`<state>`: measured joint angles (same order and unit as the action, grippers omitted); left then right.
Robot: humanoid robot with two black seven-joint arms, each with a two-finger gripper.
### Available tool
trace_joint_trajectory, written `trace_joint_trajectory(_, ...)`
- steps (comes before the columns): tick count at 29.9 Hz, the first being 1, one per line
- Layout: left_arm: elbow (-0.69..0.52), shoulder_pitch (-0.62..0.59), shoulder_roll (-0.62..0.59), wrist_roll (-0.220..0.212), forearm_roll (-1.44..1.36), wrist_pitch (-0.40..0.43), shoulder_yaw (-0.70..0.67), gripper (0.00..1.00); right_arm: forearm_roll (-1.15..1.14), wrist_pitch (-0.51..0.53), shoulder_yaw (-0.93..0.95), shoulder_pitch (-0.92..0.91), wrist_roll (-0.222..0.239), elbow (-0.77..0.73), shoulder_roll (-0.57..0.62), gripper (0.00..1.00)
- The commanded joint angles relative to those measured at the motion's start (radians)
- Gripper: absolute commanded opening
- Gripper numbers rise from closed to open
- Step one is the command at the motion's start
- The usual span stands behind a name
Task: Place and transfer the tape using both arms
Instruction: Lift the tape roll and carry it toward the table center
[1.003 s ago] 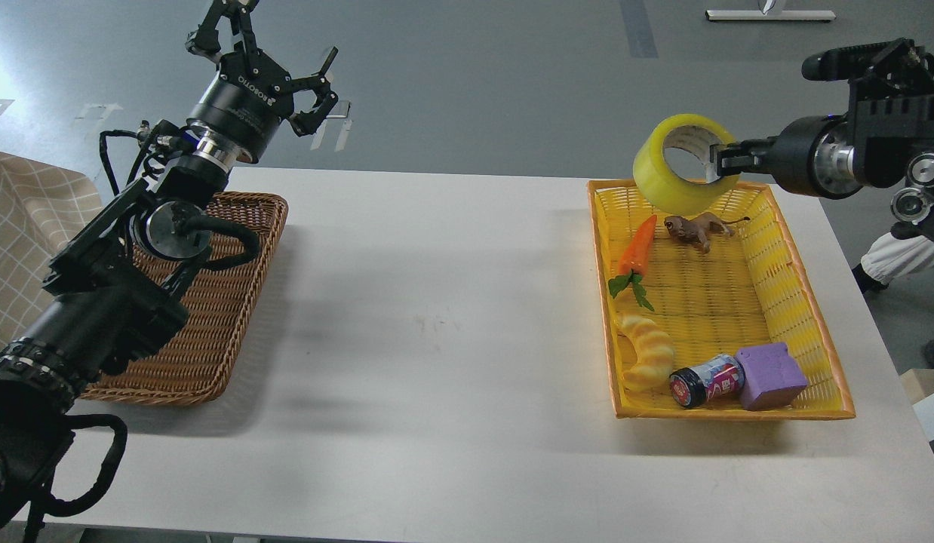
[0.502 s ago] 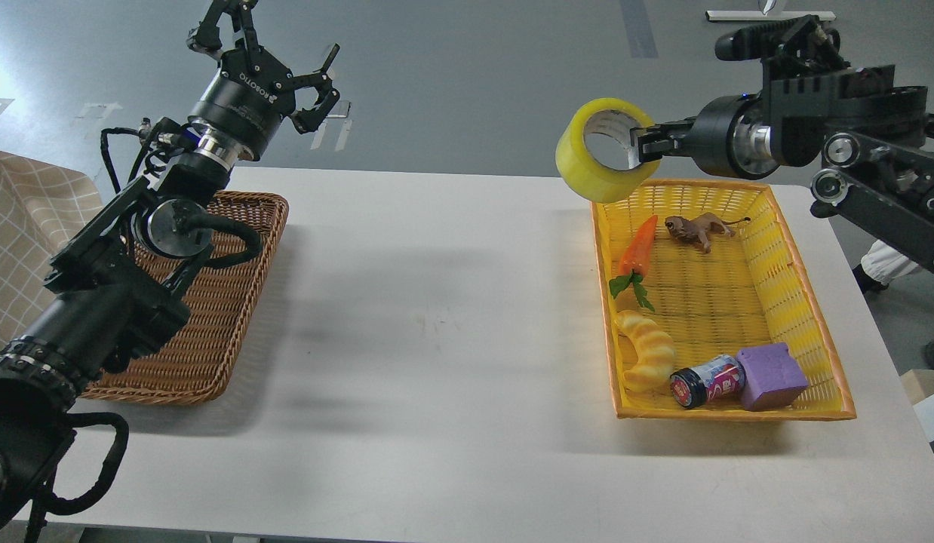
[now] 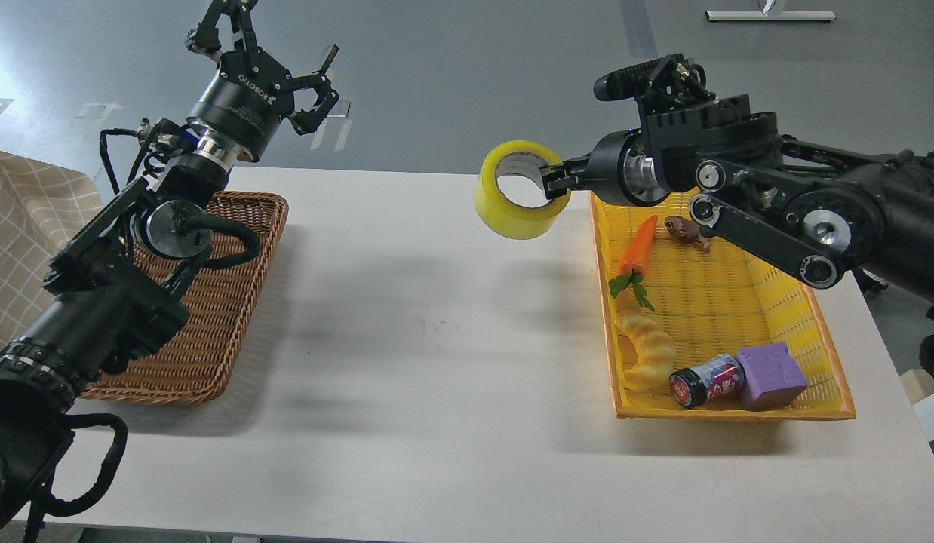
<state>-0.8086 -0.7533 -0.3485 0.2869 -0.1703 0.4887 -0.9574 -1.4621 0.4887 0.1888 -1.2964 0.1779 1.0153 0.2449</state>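
Note:
The tape (image 3: 506,207), a yellow translucent roll with a pale core, hangs in the air above the white table, just left of the yellow basket's far left corner. My right gripper (image 3: 551,183) is shut on the roll's right wall, one finger inside the core. The right arm reaches in from the right, over the basket's far end. My left gripper (image 3: 265,39) is open and empty, raised high above the far end of the brown wicker tray (image 3: 210,332) at the left.
The yellow basket (image 3: 821,354) at the right holds a toy carrot (image 3: 637,246), a small brown animal figure (image 3: 684,230), a twisted bread toy (image 3: 646,349), a small jar (image 3: 706,381) and a purple block (image 3: 771,375). A checked cloth (image 3: 22,234) lies at the far left.
My right arm has carried the tape leftward and slightly down, from above the basket's far edge to over the table beside it. The left arm has not moved.

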Motion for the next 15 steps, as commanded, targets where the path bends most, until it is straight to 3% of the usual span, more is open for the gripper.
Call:
trace_joint_trajectory(1,0.000,0.002,-0.001,0.000,0.000,0.000,0.000,0.98,-0.001,0.000,-0.029,0.005,0.000,-0.035,-0.067,0.05)
trace_joint_trajectory(15,0.000,0.002,0.000,0.000,0.000,0.000,-0.001,0.98,-0.014,0.000,-0.061,0.071,0.000,-0.153,-0.211,0.05)
